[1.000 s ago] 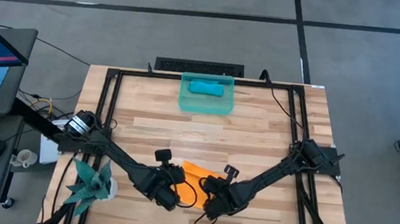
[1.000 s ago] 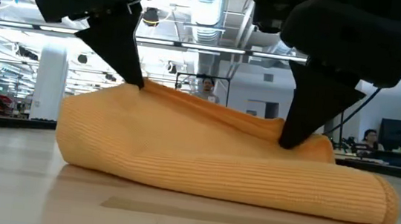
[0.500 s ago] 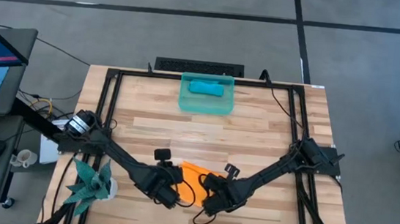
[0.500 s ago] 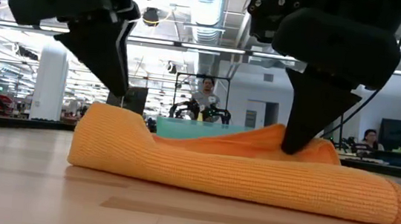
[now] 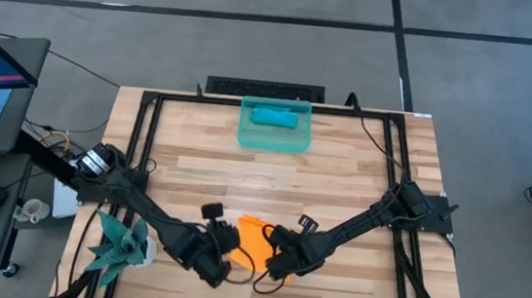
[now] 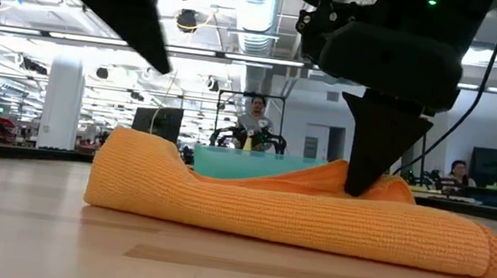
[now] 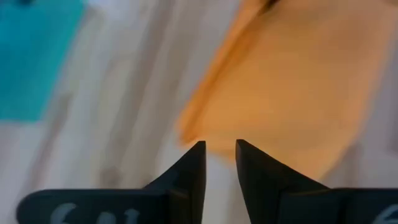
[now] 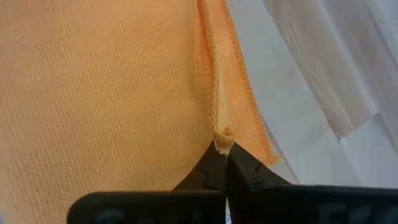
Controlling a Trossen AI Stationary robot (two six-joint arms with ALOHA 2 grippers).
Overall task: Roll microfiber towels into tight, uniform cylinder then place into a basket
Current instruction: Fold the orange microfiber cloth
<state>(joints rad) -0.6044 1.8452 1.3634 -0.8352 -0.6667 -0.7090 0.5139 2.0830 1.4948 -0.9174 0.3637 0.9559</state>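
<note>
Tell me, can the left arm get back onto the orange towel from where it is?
Probably yes. The left gripper hangs open just above the orange towel with nothing between; the right gripper pinches the other end.

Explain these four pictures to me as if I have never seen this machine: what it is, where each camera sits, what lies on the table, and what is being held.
This is a robot with two dark arms at a wooden table. One camera looks straight down, one sits at table height, and one rides on each wrist. Near the front lies an orange towel, partly rolled. At the back, a teal basket holds a rolled blue towel. A spiky teal plant figure stands at the left edge. The right hand is shut, pinching the orange towel's hem. The left hand is open, just above the towel, holding nothing.
</note>
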